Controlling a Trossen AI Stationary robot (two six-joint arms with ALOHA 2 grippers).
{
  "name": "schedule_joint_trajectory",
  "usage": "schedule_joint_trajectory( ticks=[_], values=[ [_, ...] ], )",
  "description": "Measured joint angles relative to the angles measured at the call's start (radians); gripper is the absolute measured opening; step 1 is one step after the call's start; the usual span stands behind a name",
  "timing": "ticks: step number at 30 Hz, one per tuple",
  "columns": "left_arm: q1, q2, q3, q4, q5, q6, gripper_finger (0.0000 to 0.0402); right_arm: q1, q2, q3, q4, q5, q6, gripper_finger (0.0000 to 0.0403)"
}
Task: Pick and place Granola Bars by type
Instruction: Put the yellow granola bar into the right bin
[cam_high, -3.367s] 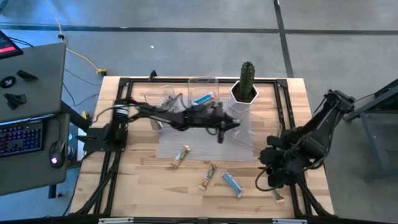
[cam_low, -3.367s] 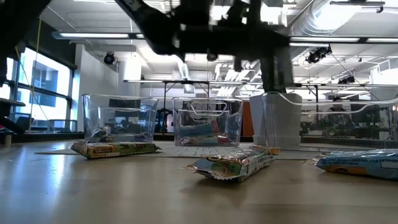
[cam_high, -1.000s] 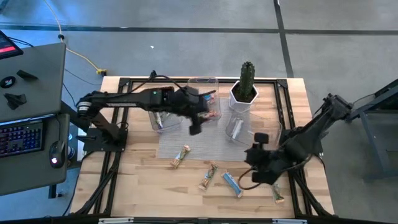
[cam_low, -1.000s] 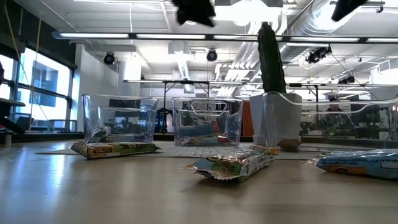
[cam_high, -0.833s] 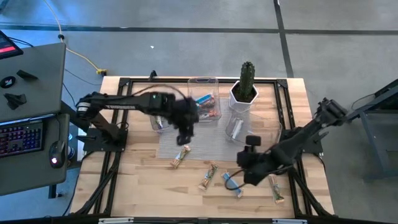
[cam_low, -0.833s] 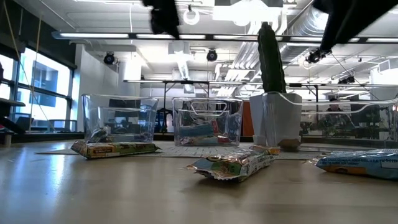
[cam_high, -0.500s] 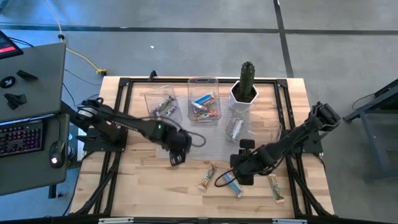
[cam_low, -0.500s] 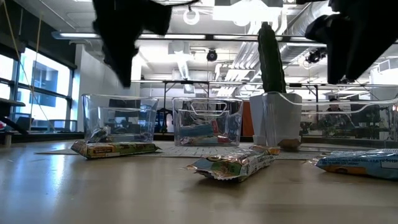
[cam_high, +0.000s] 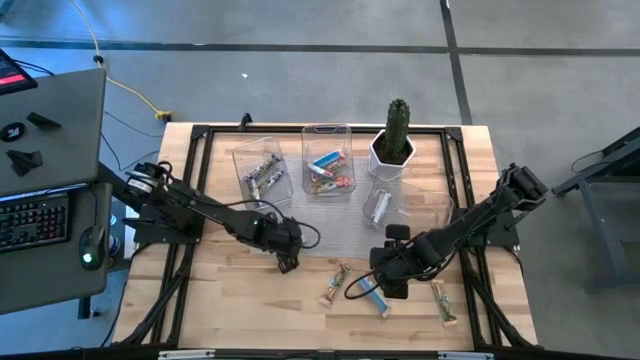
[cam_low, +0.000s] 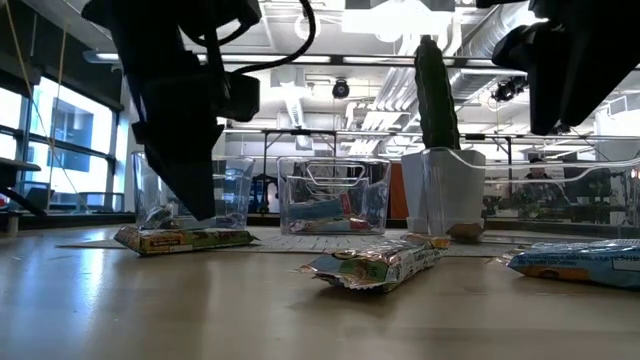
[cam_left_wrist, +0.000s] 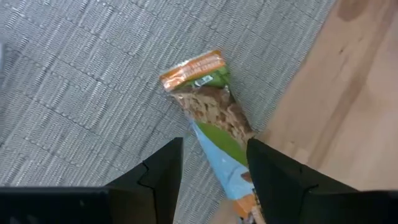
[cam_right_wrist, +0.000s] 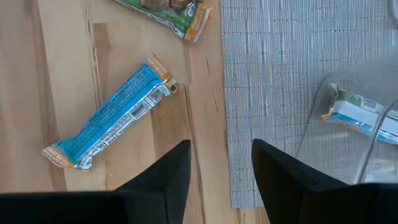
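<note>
Two arms have just dropped low. The left gripper (cam_left_wrist: 211, 171) is open around a green bar (cam_left_wrist: 214, 121) by the mat's edge. The right gripper (cam_right_wrist: 221, 168), open, hangs above a blue bar (cam_right_wrist: 112, 118). Grabbing likely comes next.

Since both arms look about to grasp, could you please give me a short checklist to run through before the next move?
1. Left tool open: ok, its fingers are spread.
2. Left tool lined up: ok, the green-tan granola bar runs between its fingers, half on the grey mat.
3. Right tool open: ok.
4. Right tool lined up: not ok, the blue granola bar lies to one side of its fingers, on bare wood.
5. Arms apart: ok, the high view shows clear table between them.
6. Clear bins reachable: ok, the bins stand unobstructed at the table's far edge.
</note>
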Motion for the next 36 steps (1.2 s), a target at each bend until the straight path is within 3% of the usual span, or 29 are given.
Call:
schedule_joint_trajectory(
  ticks=[12,19,27,32,36],
  values=[
    [0.000,0.088,-0.002,0.089,0.055,-0.018,0.0174,0.001,-0.002,0.000,0.017,0.008,-0.019,0.0153],
    [-0.002,0.109,0.000,0.088,0.018,-0.016,0.0171,0.001,-0.002,0.000,0.025,0.030,-0.027,0.0153],
    [0.000,0.113,0.073,0.088,0.075,0.085,0.0110,0.000,-0.002,0.000,0.025,0.041,-0.027,0.0153],
    [0.000,0.112,0.222,0.028,0.081,0.225,0.0105,0.000,-0.028,0.001,0.021,-0.116,-0.008,0.0153],
    [0.005,0.111,0.357,0.022,-0.060,0.410,0.0111,0.016,-0.084,0.002,-0.028,-0.193,0.082,0.0153]
  ],
)
